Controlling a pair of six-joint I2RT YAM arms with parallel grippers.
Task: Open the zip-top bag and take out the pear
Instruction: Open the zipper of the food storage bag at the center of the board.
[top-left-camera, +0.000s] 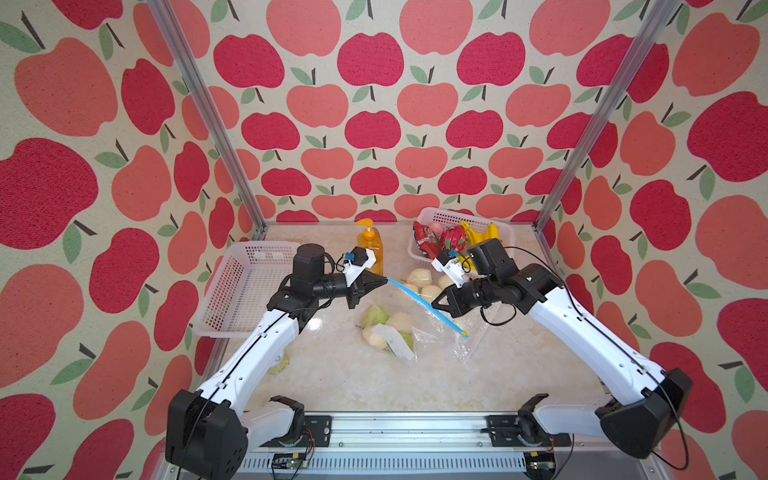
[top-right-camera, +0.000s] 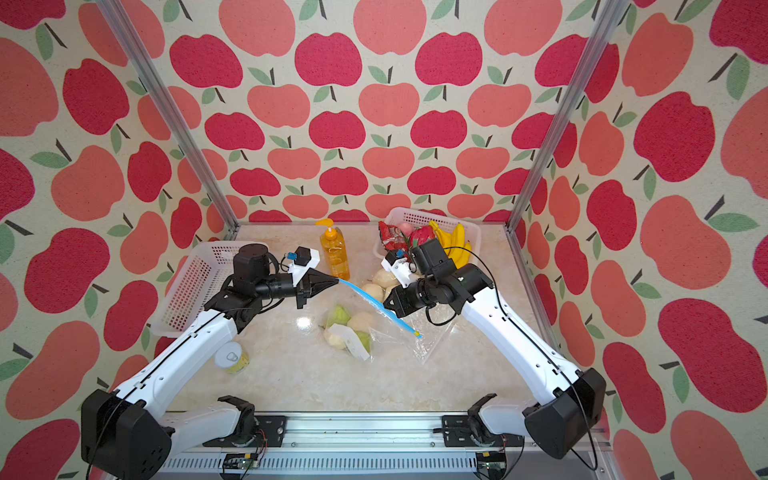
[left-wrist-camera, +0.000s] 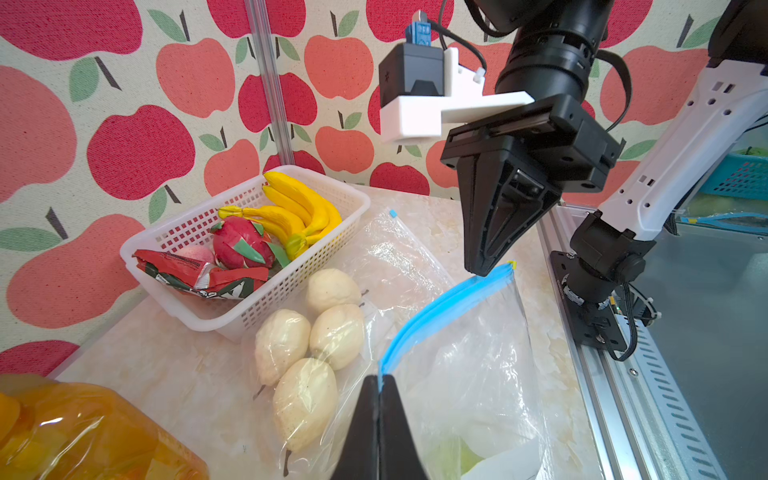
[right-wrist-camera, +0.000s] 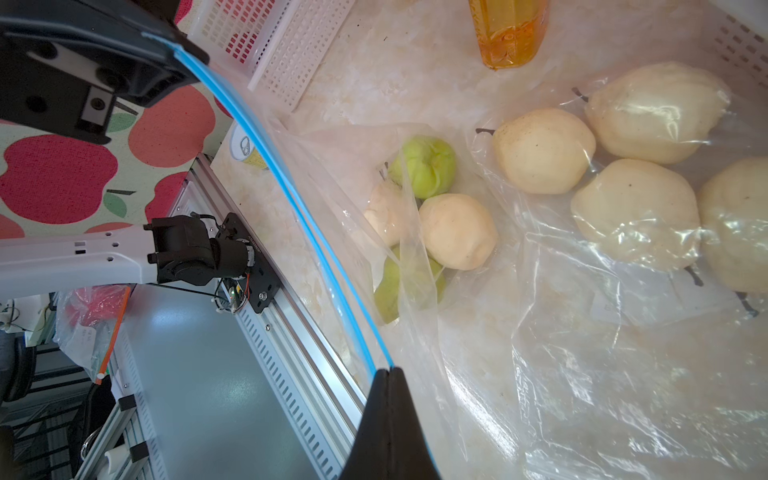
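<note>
L claw (top-left-camera: 385, 281) pinching zip strip (top-left-camera: 411, 293) far-left end | R claw (top-left-camera: 434, 305) pinching it further right | strip axis far-left→near-right | pear (top-left-camera: 398, 322) near side of strip

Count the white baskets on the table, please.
2. The left basket sits at the table edge; the back basket, far right, holds bananas. None seems hidden.

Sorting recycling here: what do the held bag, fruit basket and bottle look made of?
The bag: thin clear plastic film, glossy; it crinkles and glares. The fruit basket: rigid white plastic, matte, moulded grid holes. The bottle: probably clear glossy plastic holding orange liquid; highlights show.
</note>
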